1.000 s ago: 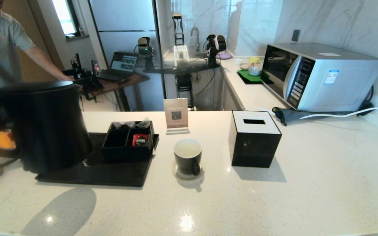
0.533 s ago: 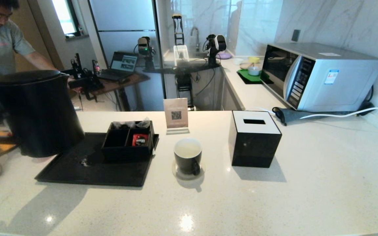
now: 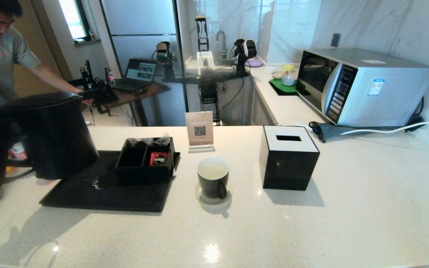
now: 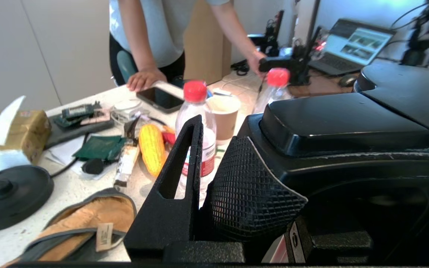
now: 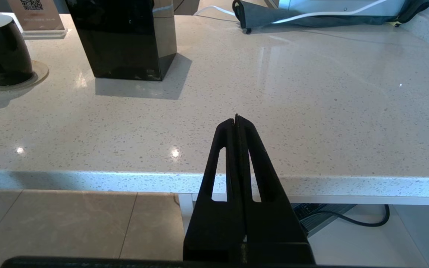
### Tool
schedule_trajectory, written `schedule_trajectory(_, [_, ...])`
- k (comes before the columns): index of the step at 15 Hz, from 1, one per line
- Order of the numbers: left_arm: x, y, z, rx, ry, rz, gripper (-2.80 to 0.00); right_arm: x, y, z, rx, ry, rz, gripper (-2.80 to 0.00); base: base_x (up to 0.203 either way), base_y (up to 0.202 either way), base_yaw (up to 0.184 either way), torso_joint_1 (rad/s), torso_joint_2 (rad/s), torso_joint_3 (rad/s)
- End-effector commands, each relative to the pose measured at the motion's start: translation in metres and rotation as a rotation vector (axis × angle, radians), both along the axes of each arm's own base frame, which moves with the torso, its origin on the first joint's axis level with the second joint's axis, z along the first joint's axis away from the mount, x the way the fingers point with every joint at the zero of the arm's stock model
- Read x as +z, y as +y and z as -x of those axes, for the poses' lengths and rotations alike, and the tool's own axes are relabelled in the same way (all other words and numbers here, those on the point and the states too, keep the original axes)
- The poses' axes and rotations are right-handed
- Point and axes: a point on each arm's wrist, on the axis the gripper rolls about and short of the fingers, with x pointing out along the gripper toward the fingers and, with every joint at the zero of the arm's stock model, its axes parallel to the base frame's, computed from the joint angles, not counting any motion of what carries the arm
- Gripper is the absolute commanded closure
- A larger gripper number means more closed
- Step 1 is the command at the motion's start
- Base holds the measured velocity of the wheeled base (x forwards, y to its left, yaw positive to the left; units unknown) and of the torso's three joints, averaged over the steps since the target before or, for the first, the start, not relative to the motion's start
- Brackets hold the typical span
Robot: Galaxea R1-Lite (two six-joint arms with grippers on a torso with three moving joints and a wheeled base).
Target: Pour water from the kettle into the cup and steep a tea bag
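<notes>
Kettle [image 3: 50,134] handle side at frame edge

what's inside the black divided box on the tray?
In the divided box, the front right compartment holds a red packet. The back compartments hold crumpled pale wrappers. The front left compartment looks dark; its floor is hidden by the wall, so I can't tell if anything is there.
</notes>
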Motion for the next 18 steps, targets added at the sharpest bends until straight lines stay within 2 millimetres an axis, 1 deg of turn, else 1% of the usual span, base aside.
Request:
schedule_trajectory(1, [-0.026,0.008,-0.016,0.011,0.036,0.013,0.00,0.000,0.000,0.000,0.001,0.000,0.001,0.00,0.000,0.000,0.000,0.000,0.00,0.000])
schedule_trajectory(4, [-0.045,0.014,-0.026,0.017,0.048,0.017,0.00,0.000,0.000,0.000,0.001,0.000,0.001,0.00,0.000,0.000,0.000,0.000,0.00,0.000])
schedule_trajectory(9, [-0.075,0.017,-0.044,-0.024,0.062,0.016,0.00,0.000,0.000,0.000,0.001,0.000,0.001,0.00,0.000,0.000,0.000,0.000,0.00,0.000])
schedule_trajectory(12, [-0.082,0.022,-0.058,-0.033,0.060,0.012,0.00,0.000,0.000,0.000,0.001,0.000,0.001,0.00,0.000,0.000,0.000,0.000,0.00,0.000])
schedule_trajectory(15, [-0.090,0.024,-0.062,-0.034,0.074,0.017,0.00,0.000,0.000,0.000,0.001,0.000,0.001,0.00,0.000,0.000,0.000,0.000,0.00,0.000])
schedule_trajectory(18, [-0.092,0.026,-0.065,-0.033,0.075,0.016,0.00,0.000,0.000,0.000,0.001,0.000,0.001,0.00,0.000,0.000,0.000,0.000,0.00,0.000])
